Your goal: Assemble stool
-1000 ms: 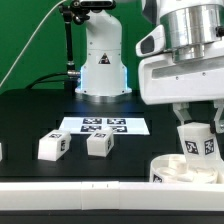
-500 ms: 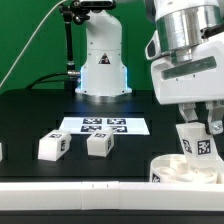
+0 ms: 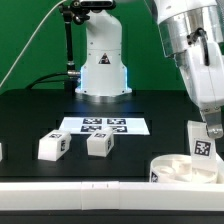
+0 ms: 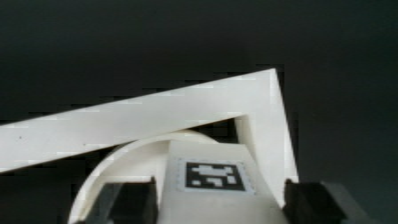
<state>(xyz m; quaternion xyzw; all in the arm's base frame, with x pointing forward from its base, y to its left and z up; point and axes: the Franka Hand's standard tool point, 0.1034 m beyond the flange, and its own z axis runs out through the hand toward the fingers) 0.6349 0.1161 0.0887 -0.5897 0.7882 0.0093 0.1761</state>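
Observation:
The round white seat (image 3: 180,168) lies at the front of the exterior view's right. One white tagged leg (image 3: 201,144) stands upright on it, and my gripper (image 3: 206,134) is shut on that leg from above. In the wrist view the leg (image 4: 222,178) sits between my dark fingers (image 4: 121,202), touching both, with the seat's curved edge (image 4: 121,160) beside it. Two more legs (image 3: 52,146) (image 3: 99,144) lie loose on the black table, towards the exterior view's left.
The marker board (image 3: 103,126) lies behind the loose legs. A long white border rail (image 3: 80,190) runs along the table's front; its corner shows in the wrist view (image 4: 214,100). The robot base (image 3: 102,70) stands at the back. A white piece (image 3: 1,151) sits at the left edge.
My wrist has turned about the upright leg and shifted towards the exterior view's right. The leg stays on the seat and has shifted slightly right with it. The loose legs have not moved.

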